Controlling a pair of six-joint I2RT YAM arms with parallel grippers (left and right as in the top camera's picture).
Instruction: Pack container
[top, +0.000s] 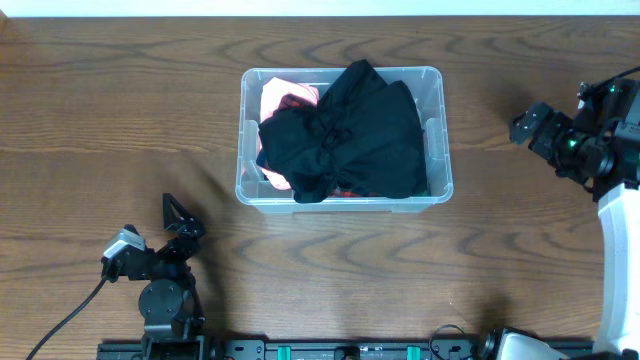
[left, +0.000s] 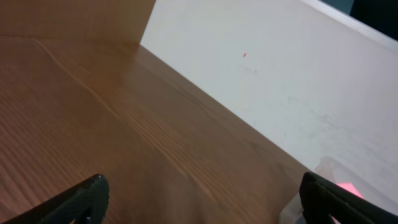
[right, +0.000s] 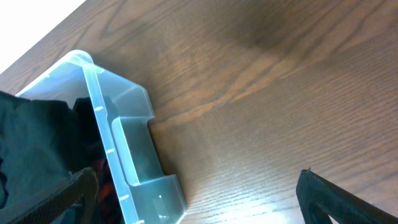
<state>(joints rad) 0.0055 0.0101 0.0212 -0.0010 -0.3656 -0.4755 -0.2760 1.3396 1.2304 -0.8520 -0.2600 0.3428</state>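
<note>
Inside the container (top: 438, 190), black clothing (top: 350, 130) hides the floor and part of a pink cloth (top: 285, 98). A reddish scrap (top: 345, 192) at the container's near wall is too small to name. The left wrist view catches only one container corner, and the right wrist view cuts the container off at its left and bottom edges. The left pincer (left: 205, 202) and right pincer (right: 196, 196) show only wide-spread finger ends.
</note>
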